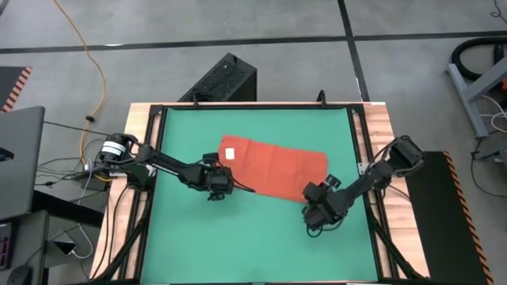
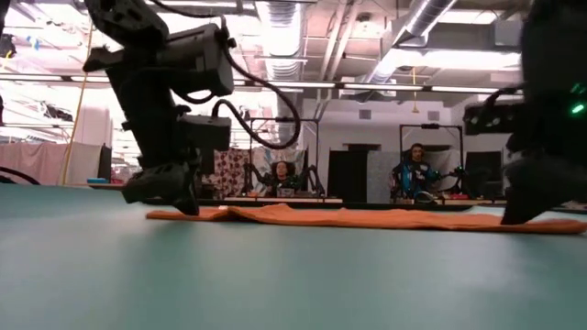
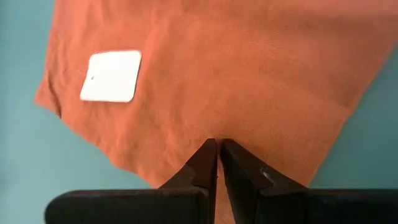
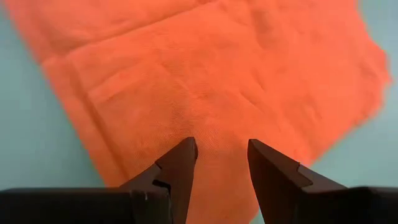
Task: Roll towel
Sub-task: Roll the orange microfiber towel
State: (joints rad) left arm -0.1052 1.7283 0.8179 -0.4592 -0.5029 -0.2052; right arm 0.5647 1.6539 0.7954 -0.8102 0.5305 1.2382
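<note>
Left gripper [image 1: 223,184] sits at the towel's near-left edge, its two dark fingers [image 3: 200,167] drawn almost together with the orange cloth lying flat beneath the tips, as the left wrist view shows. Right gripper [image 1: 317,207] stands at the opposite, near-right end, its fingers [image 4: 177,165] spread apart and straddling the cloth edge without closing on it.

The towel [image 1: 273,167], orange-red and soft, lies flat and unrolled on the green mat [image 1: 182,237], around the middle of the mat and a little toward its far side. Its long axis runs across the table from the left arm's side to the right arm's, tilted slightly so that the left end lies farther from the camera's near edge than the right end. A small white tag [image 1: 230,153] marks the left end, just beside the left gripper's reach. Light creases cross the cloth's width.

From the low view the towel [image 2: 367,218] shows as a thin orange strip on the mat, with the left gripper [image 2: 174,197] pressed down at one end and the right gripper [image 2: 527,211] touching down at the other. Both arms reach inward from the table's outer sides, elbows bent, wrists angled down toward the cloth. People sit in the room beyond the table.
</note>
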